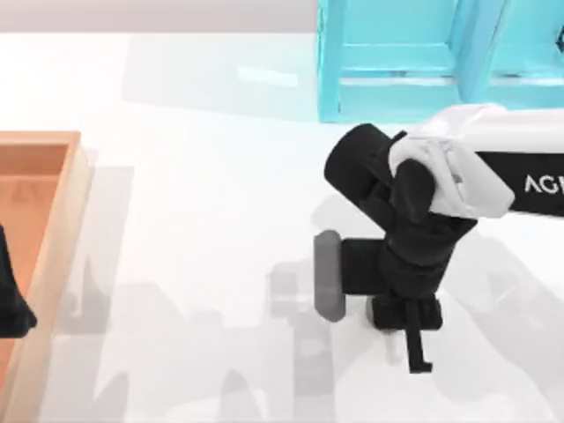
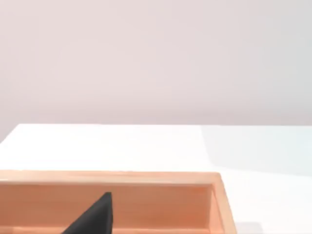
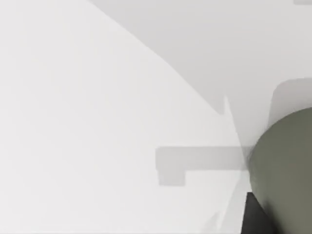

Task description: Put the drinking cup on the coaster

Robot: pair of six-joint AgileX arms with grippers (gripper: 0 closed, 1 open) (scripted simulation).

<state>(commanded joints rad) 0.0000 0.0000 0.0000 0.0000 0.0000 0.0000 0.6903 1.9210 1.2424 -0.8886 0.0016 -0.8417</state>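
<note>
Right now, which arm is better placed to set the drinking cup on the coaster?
Right. The right hand has the drinking cup close before its wrist camera; the left hand sits over the wooden tray.

White-shelled arm (image 1: 493, 167); black wrist, jaws

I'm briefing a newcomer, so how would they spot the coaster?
They couldn't right now: no coaster can be made out on the white table. The grey, round-cornered thing is at my right gripper, not lying on the table; the wooden tray at the far left is orange.
</note>
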